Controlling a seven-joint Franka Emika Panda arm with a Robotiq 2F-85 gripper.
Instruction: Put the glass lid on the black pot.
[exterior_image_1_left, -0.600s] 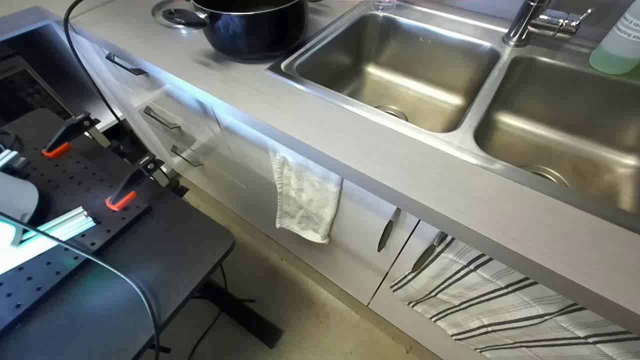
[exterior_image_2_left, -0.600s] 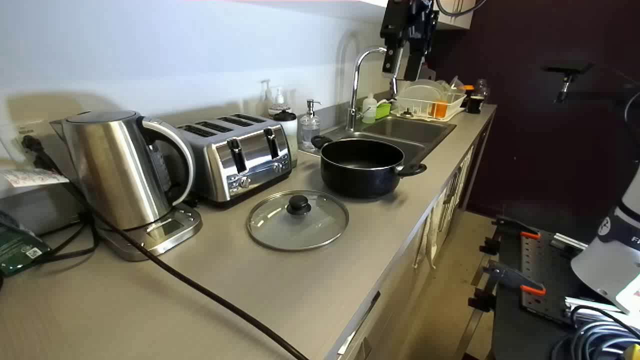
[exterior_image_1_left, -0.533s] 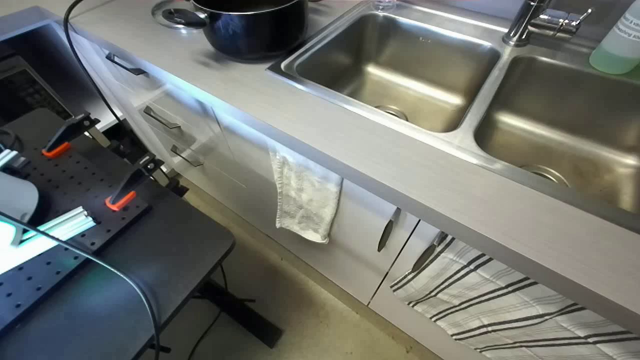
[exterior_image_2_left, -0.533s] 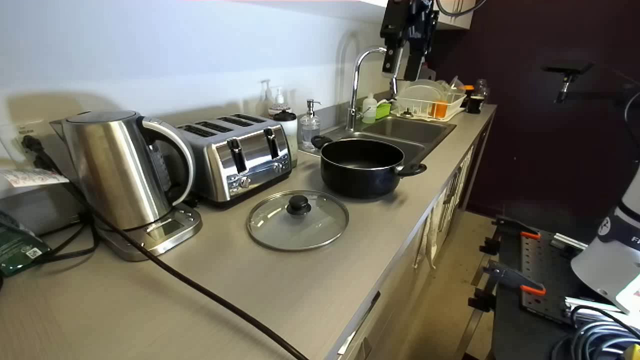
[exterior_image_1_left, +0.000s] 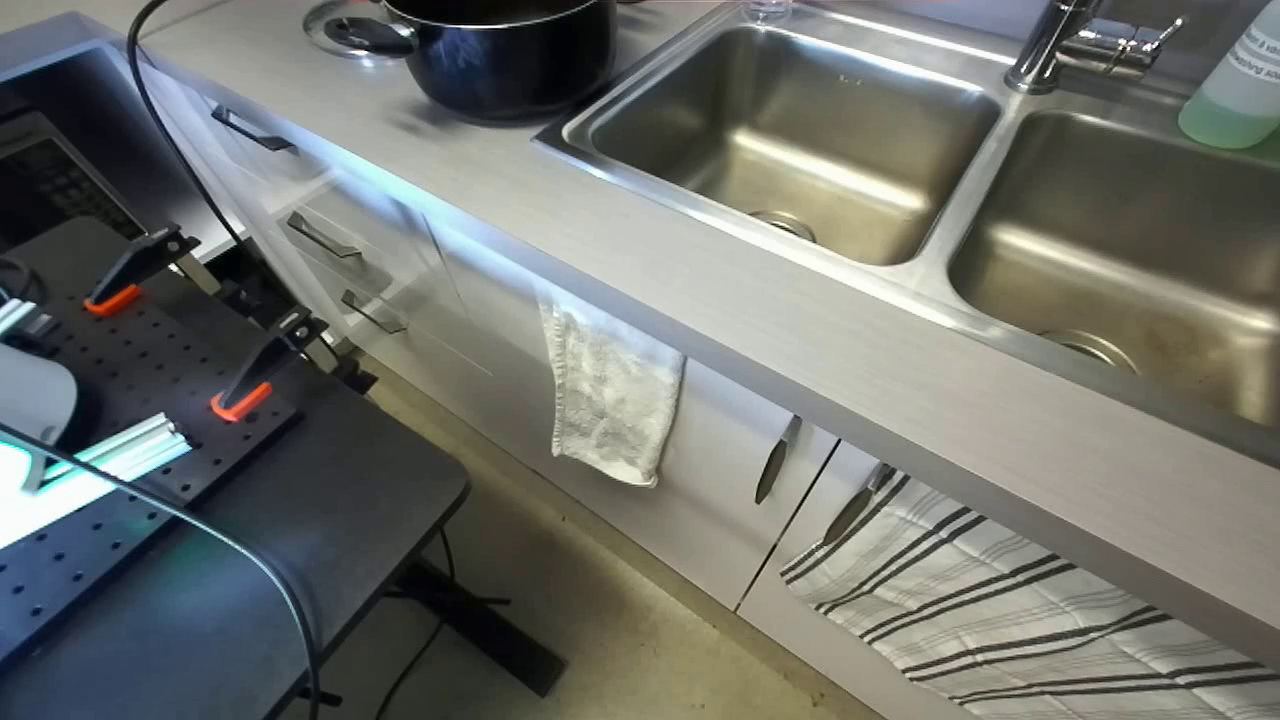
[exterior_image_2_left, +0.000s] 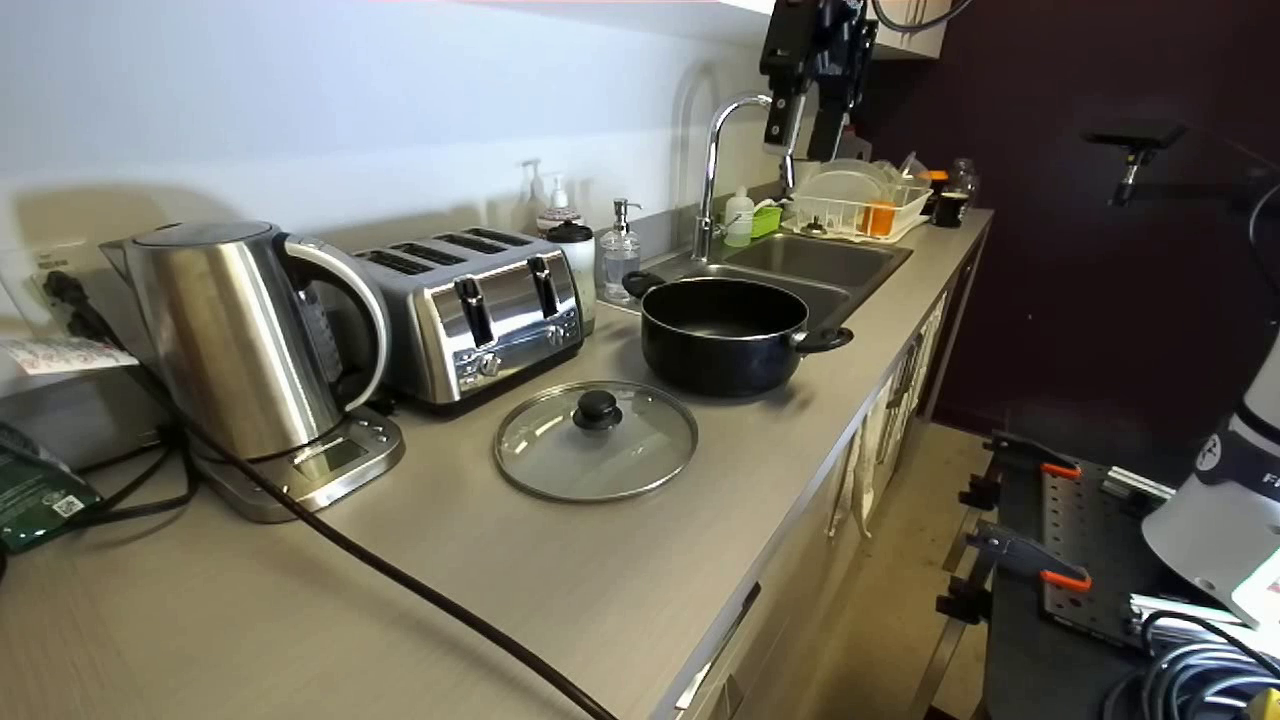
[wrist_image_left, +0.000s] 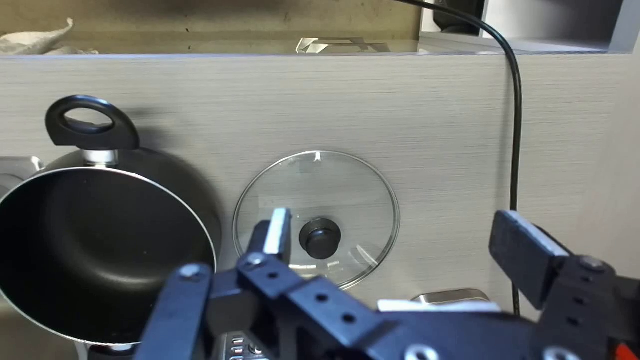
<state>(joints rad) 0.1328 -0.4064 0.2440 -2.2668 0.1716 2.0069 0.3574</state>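
Note:
The glass lid (exterior_image_2_left: 640, 455) with its black knob lies flat on the counter, knob up, beside the black pot (exterior_image_2_left: 722, 350). The lid shows in the wrist view (wrist_image_left: 340, 185), and partly behind the pot's handle in an exterior view (exterior_image_1_left: 322, 20). The pot stands upright and uncovered, with dark loop handles; it also shows in an exterior view (exterior_image_1_left: 510, 65) and at the left of the wrist view (wrist_image_left: 110, 240). My gripper (exterior_image_2_left: 805, 150) is open and empty, high above the counter. In the wrist view my gripper (wrist_image_left: 395, 240) has its fingers wide apart, one overlapping the lid left of the knob.
A toaster (exterior_image_2_left: 480, 310) and a steel kettle (exterior_image_2_left: 220, 340) stand along the wall. A soap dispenser (exterior_image_2_left: 620, 250) and faucet (exterior_image_2_left: 712, 180) are behind the pot. A steel sink (exterior_image_1_left: 800, 140) adjoins the pot. A black cable (wrist_image_left: 516, 125) crosses the counter beyond the lid.

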